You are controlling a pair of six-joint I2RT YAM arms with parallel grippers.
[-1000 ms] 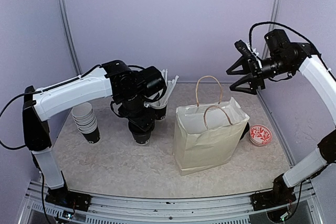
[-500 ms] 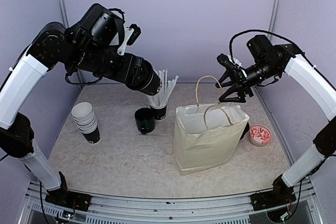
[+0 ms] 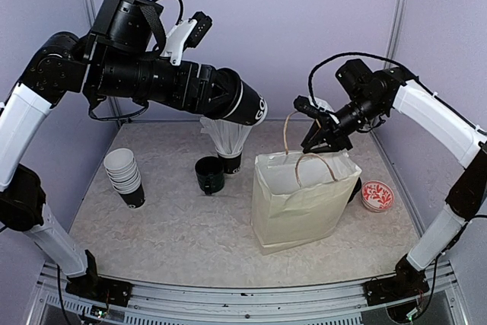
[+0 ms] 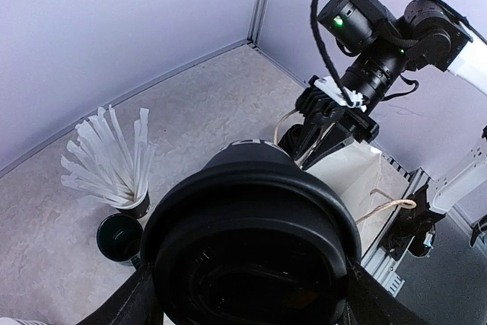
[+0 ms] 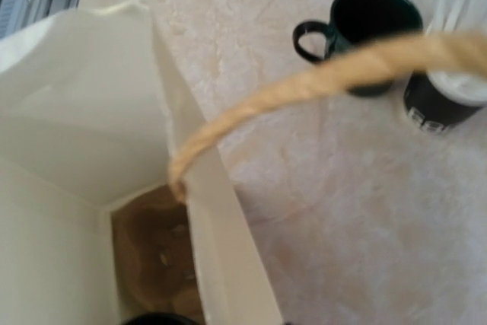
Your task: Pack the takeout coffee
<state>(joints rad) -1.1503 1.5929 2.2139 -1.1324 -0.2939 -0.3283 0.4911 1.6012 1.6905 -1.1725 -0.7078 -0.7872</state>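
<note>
Left gripper (image 3: 230, 97) now hangs high above the table (image 3: 167, 226), where a second ago it was much lower down by the mug (image 3: 209, 175). Its jaws stand wide, clamped on either side of a lidded takeout cup (image 3: 249, 106). The cup is carried in the air on its side, base and white lettering pointing toward the paper bag (image 3: 300, 203) and lid toward the wrist. It sits above the straw holder (image 3: 228, 142), left of the bag mouth and not yet over it. Right gripper (image 3: 318, 133) has come down and inward from its raised position onto the bag's rear handle (image 3: 289, 123). Its jaws have narrowed about the cord, but whether they already pinch it cannot be told; the wrist view shows only the blurred handle arching from the bag's rim out over the table. The stack of empty cups (image 3: 125, 176) is unmoved. Assessment: the pick is complete and the transfer is under way, with the right arm preparing to steady or open the bag. The cup will need righting before it is lowered, since a sideways carry risks the lid and any contents. The bag's limp, creased walls may fold inward if the handle is not held.
</note>
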